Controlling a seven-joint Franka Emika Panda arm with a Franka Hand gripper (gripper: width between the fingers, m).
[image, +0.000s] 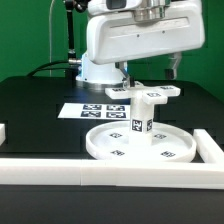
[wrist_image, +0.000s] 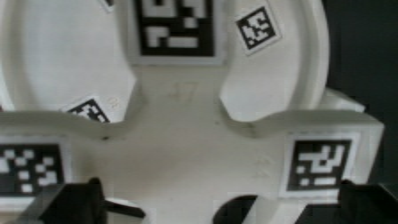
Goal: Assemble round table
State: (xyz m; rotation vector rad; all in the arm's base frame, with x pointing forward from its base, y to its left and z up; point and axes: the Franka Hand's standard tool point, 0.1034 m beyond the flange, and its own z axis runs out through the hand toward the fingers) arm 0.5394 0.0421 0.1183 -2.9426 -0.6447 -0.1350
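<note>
The white disc top (image: 140, 146) lies rim up on the black table near the front. The short leg (image: 141, 120) stands upright at its middle. The cross-shaped base (image: 146, 92) sits flat on top of the leg. In the wrist view the base (wrist_image: 187, 110) fills the picture, with square markers on its arms and the disc top (wrist_image: 36, 60) beneath it. My gripper (image: 150, 74) hangs just above the base. Its dark fingers (wrist_image: 80, 203) stand apart on either side of one arm of the cross, and the gripper (wrist_image: 169, 208) holds nothing.
The marker board (image: 92, 110) lies flat behind the disc, toward the exterior view's left. A long white border bar (image: 100, 170) runs along the front edge, with more bars at the exterior view's right (image: 212, 147) and left (image: 3, 131). The robot's base (image: 100, 68) stands behind.
</note>
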